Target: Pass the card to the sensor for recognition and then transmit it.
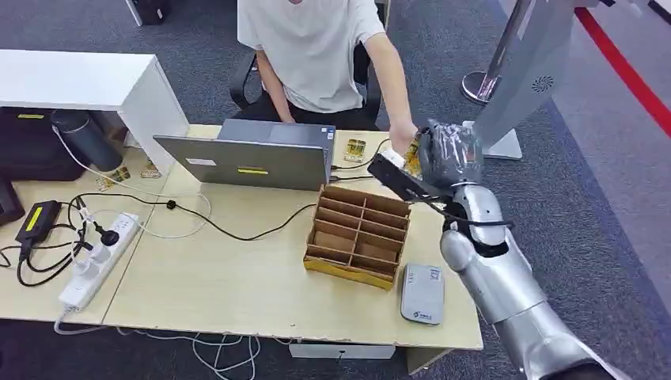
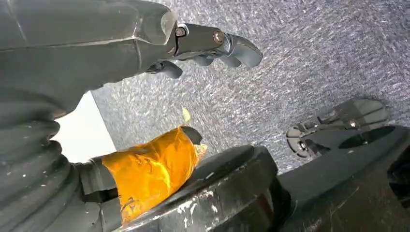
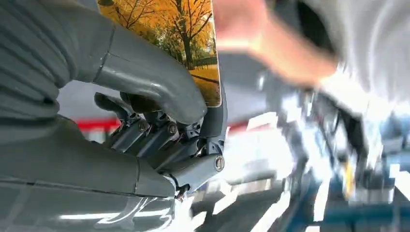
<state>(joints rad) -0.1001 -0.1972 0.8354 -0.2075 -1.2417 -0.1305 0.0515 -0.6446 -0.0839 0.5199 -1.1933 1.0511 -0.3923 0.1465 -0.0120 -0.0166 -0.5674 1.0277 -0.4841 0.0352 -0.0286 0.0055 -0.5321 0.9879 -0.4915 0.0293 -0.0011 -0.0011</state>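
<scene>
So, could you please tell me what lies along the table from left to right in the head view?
Black power adapter → white power strip → grey laptop → wooden divided box → grey card sensor → right hand holding the card.

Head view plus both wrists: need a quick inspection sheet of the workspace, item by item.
Surface: light wooden table, partly bare.
Job's things: card with autumn-tree picture, held in right hand; grey card reader at the table's near edge.
Clutter: wooden divided organiser, laptop, power strip.
Hands: right holds the card, raised beside a person's hand; left hand hangs over the carpet, holding nothing.
Cables: black cable across the table; white ones under its front edge.
Surroundings: seated person, white cabinet, grey carpet.
</scene>
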